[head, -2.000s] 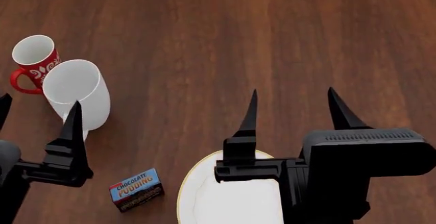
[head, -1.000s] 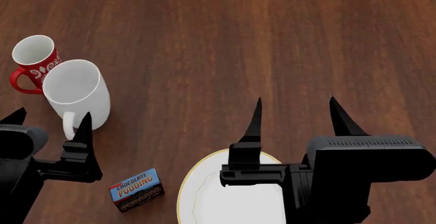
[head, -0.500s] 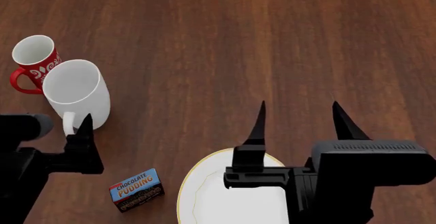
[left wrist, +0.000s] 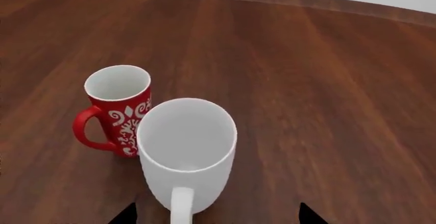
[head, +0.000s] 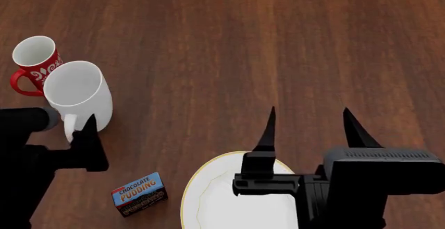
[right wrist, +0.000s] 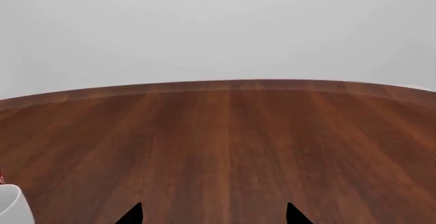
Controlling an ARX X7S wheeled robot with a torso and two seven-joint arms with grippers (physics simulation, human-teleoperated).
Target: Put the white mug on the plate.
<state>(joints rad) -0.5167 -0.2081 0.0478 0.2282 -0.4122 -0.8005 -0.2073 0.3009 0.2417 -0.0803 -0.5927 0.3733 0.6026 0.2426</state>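
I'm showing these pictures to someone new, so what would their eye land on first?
Probably the white mug standing upright at the table's left, with the smaller red mug right behind it. Next, the plate at the near edge, partly hidden under the open right gripper, and the chocolate pudding box to its left. The left gripper hangs open just short of the mug's handle.

White mug [head: 78, 94] smooth matt ceramic; table [head: 230, 41] dark polished wood.
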